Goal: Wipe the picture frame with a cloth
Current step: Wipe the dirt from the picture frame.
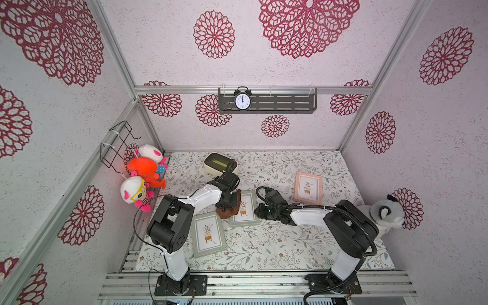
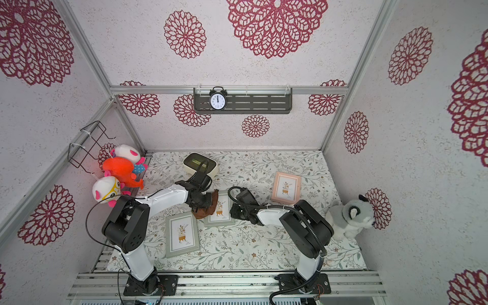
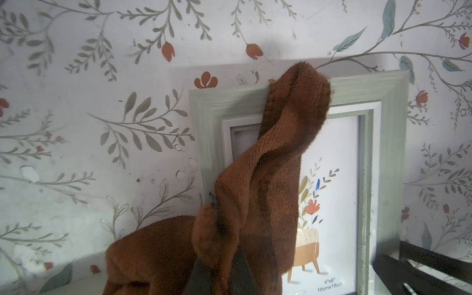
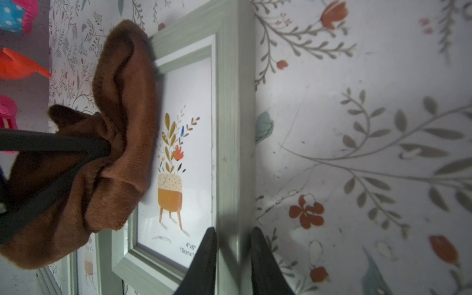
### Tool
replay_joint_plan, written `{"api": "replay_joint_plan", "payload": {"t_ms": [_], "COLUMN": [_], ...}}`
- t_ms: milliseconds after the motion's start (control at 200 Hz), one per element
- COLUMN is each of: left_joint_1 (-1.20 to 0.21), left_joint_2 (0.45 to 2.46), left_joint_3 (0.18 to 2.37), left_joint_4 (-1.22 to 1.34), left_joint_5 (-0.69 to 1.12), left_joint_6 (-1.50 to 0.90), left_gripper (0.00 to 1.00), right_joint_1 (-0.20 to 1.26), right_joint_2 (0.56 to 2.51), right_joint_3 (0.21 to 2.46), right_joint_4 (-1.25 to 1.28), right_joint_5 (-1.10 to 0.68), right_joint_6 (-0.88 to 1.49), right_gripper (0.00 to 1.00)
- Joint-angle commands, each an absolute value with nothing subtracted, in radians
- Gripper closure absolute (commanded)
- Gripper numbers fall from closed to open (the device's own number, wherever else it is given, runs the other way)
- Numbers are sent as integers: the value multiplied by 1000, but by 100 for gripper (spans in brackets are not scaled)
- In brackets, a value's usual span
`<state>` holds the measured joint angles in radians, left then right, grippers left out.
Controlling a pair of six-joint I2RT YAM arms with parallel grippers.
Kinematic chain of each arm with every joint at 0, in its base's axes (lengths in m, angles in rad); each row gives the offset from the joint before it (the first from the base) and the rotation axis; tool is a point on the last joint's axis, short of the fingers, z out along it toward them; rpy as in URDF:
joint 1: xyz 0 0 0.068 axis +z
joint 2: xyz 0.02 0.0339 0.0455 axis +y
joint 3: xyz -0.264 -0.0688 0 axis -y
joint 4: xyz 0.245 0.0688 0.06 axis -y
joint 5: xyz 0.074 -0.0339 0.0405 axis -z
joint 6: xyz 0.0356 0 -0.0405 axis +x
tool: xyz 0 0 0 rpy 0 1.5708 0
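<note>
A grey-green picture frame [image 1: 247, 211] [image 2: 223, 210] with a potted-plant print lies flat mid-table. The rust-brown cloth [image 1: 229, 210] [image 2: 207, 207] hangs bunched over its left side and top corner. My left gripper [image 1: 226, 203] [image 3: 223, 265] is shut on the cloth [image 3: 275, 166], which drapes across the frame [image 3: 367, 102] and onto its glass. My right gripper [image 1: 260, 211] [image 4: 233, 231] is shut on the frame's right-hand rail [image 4: 229, 102], one finger on the glass side, one outside. In the right wrist view the cloth [image 4: 122, 102] is pinched by the left fingers [image 4: 63, 145].
A second grey-green frame [image 1: 208, 235] lies front-left of the held one, and a pink frame [image 1: 308, 188] back-right. A cream box with a dark lid [image 1: 220, 163] sits at the back. Plush toys [image 1: 142, 171] hang on the left wall; a grey plush [image 1: 383, 214] sits right.
</note>
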<state>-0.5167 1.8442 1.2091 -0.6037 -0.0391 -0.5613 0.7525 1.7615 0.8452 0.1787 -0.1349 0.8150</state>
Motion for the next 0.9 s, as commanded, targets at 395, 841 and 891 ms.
{"api": "replay_joint_plan", "payload": {"t_ms": [395, 841, 891], "left_joint_1": [-600, -656, -655], "left_joint_2": [2062, 1991, 1987], "left_joint_3": [1360, 1233, 1230], "left_joint_4": [-625, -636, -635], "left_joint_5": [-85, -14, -18], "left_joint_6": [-572, -611, -611], "left_gripper": [100, 100, 100], "right_joint_1": [770, 770, 770], "right_joint_2": [1814, 1800, 1799], "right_joint_3": [800, 790, 789], "right_joint_4": [8, 6, 5], "right_joint_5": [-135, -134, -132], "right_joint_6": [830, 834, 833], "right_gripper": [77, 77, 77]}}
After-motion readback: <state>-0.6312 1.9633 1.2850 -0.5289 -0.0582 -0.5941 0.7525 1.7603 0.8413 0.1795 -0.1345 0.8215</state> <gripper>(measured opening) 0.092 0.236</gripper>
